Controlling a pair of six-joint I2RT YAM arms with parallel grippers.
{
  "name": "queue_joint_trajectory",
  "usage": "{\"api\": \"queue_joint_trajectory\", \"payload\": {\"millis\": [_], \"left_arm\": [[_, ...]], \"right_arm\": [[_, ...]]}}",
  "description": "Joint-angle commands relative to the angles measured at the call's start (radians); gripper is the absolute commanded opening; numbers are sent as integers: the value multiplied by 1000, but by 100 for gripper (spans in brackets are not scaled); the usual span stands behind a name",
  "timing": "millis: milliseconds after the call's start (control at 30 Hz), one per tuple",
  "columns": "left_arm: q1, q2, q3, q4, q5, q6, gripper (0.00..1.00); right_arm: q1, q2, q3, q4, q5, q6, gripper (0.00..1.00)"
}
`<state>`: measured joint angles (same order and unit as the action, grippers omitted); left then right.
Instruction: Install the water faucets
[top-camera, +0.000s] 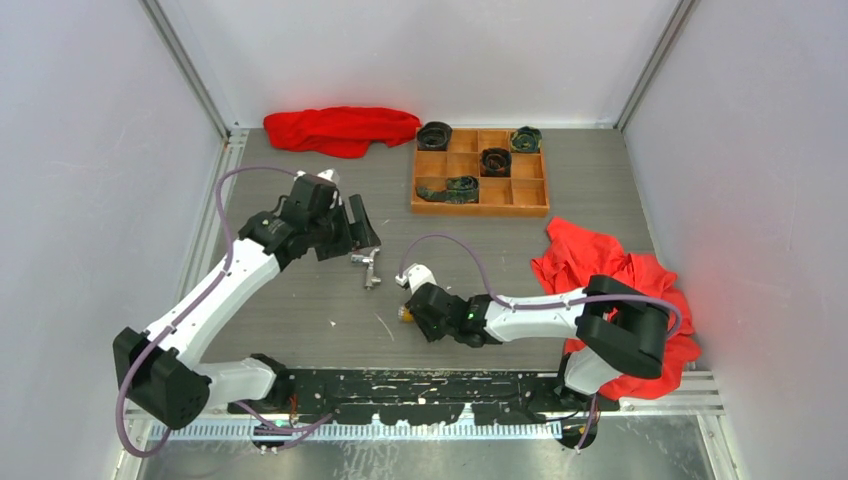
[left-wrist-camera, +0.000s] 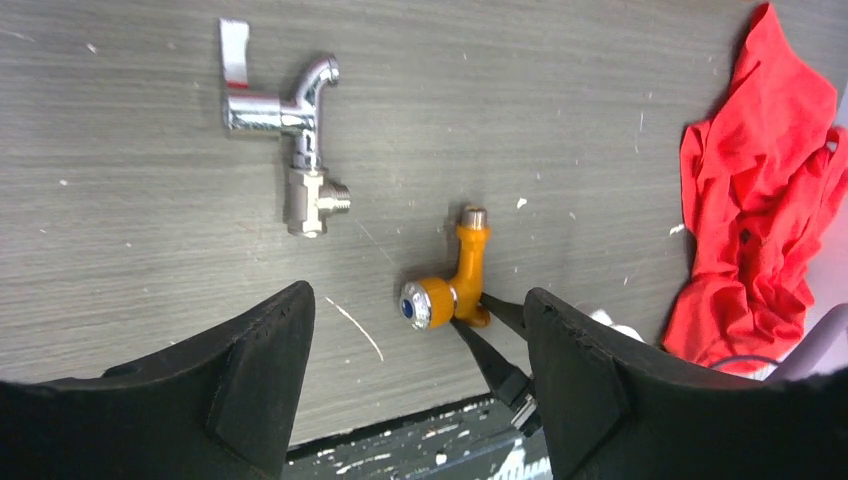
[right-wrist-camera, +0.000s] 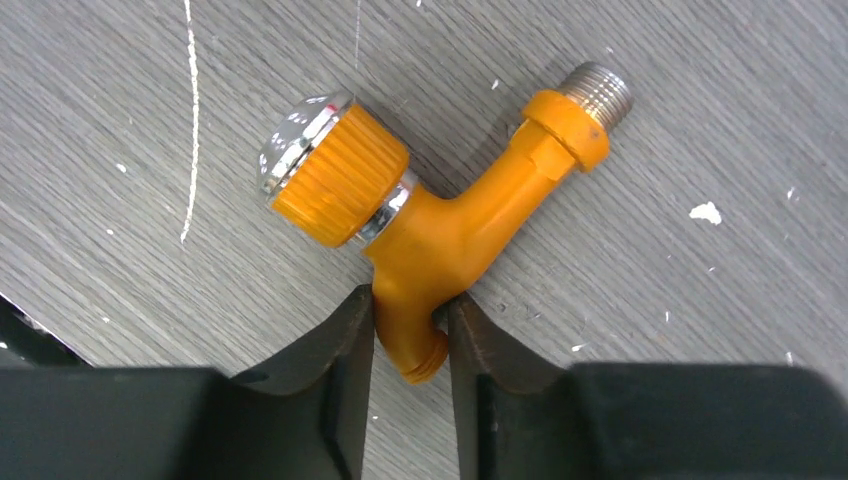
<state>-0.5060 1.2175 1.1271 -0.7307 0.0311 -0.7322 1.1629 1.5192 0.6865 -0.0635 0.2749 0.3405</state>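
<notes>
Right end effector (right-wrist-camera: 410, 312) is pinching the orange faucet (right-wrist-camera: 450, 235) by its short end, flat on the counter (left-wrist-camera: 120, 250) — threaded stem angles ahead and rightward. Left end effector (top-camera: 358, 232) is spread, empty — silver faucet (left-wrist-camera: 290, 115) lies just ahead of it.

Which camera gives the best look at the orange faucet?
Right wrist: the orange faucet fills the frame, threads and knob sharp, pinched by the right pincer. Left wrist shows it small; top view, barely a speck.
</notes>
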Motion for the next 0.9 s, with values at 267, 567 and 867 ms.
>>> {"api": "queue_joint_trajectory", "payload": {"millis": [267,567,867], "left_arm": [[18,42,-131,176,438,3,76],[8,105,-205,372,768,-49,77],[-61,162,-239,446,892,-57,74]], "right_arm": [[5,-330,-212,197,-205,-316,2],[7,-781,-448,395,-386,-535,1],[11,-736,-361,321,-372,-631,1]]}}
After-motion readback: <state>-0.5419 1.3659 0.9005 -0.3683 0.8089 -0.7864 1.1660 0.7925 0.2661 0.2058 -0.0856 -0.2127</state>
